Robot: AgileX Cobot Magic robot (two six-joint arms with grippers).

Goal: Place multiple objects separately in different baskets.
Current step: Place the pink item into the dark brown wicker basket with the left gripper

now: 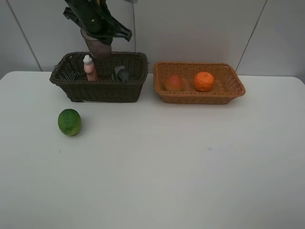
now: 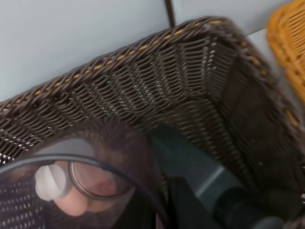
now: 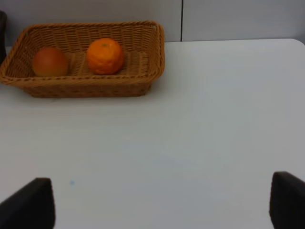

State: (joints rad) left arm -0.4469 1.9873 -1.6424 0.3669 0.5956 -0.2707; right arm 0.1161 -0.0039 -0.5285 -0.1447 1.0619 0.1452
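My left gripper [image 1: 98, 29] is shut on the translucent mauve cup [image 1: 97, 46] and holds it just above the back of the dark brown basket [image 1: 100, 88]. Inside that basket stand the pink white-capped bottle [image 1: 89, 68] and the dark bottle [image 1: 122, 74]. In the left wrist view the cup [image 2: 114, 157] is close to the camera, and the pink bottle [image 2: 55, 183] shows through it beside the dark bottle [image 2: 200, 171]. The light tan basket [image 1: 200, 98] holds the peach-like fruit [image 1: 174, 83] and the orange [image 1: 204, 81]. The green fruit [image 1: 69, 122] lies on the table. My right gripper [image 3: 159, 205] is open and empty.
The white table [image 1: 167, 167] stretches in front of both baskets, which stand side by side near the back wall. The right wrist view shows the tan basket [image 3: 86, 86] with the orange [image 3: 105, 56] and the peach [image 3: 49, 62] well ahead of the right gripper.
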